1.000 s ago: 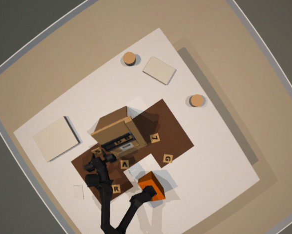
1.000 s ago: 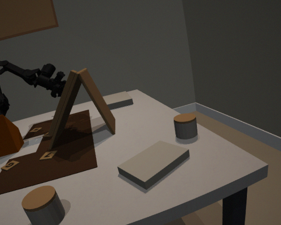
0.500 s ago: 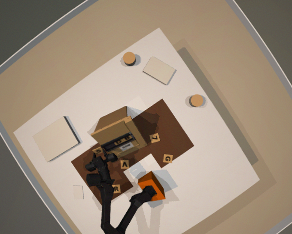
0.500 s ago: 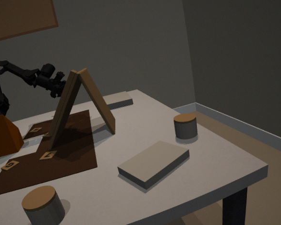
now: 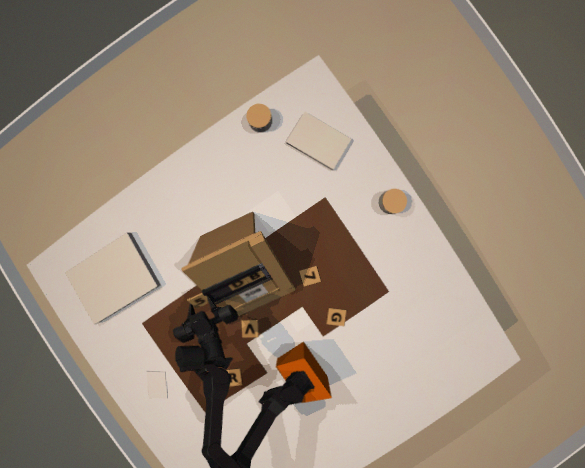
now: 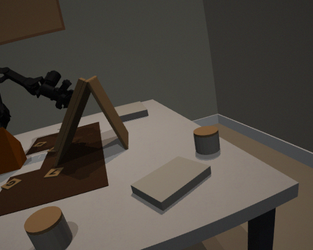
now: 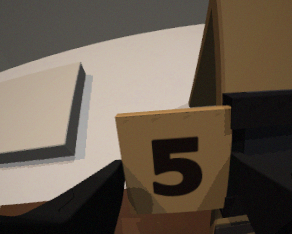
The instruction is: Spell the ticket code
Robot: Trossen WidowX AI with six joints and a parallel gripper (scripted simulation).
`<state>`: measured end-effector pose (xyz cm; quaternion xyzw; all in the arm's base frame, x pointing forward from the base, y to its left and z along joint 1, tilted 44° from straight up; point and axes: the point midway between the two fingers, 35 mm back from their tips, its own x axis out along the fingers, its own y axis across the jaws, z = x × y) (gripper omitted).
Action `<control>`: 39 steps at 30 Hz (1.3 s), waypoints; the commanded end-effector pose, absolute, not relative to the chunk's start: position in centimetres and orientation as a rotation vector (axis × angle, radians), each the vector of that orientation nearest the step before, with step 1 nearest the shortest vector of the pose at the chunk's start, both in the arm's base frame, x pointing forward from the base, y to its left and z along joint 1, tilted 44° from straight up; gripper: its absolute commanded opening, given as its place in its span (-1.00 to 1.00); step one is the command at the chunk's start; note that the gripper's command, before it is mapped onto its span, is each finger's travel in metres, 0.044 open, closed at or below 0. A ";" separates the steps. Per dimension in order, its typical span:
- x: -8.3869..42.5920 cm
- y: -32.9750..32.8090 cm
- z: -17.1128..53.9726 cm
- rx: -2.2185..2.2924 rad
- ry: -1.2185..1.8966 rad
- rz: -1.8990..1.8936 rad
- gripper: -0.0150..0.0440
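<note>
My gripper (image 5: 200,305) (image 7: 176,164) is shut on the 5 tile (image 5: 198,300) (image 7: 140,150), which is upright in the wrist view. The leaning board (image 5: 219,261) (image 6: 70,120) (image 7: 265,45) carries a dark rail (image 5: 215,293) (image 7: 265,107). The tile's right edge is at the rail's left end; whether it is inside is unclear. In the rail are the D tile (image 5: 237,283) and the B tile (image 5: 254,276), reading D B. The ticket (image 5: 253,292) below seems to read 5DB, but is small. Loose tiles are V (image 5: 249,328), R (image 5: 234,377), 7 (image 5: 310,276) (image 6: 53,172) and G (image 5: 336,317) (image 6: 11,184).
The board stands on a brown mat (image 5: 352,266) (image 6: 86,174). An orange block (image 5: 302,360) (image 6: 2,153) is at the arm's base. A large flat box (image 5: 111,279) (image 7: 30,115) lies left of the board. A smaller box (image 5: 318,141) and two lidded jars (image 5: 258,116) (image 5: 394,201) stand farther off.
</note>
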<state>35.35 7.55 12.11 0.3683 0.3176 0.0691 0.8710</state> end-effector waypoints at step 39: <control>35.1 6.0 10.6 0.765 0.663 0.147 -0.49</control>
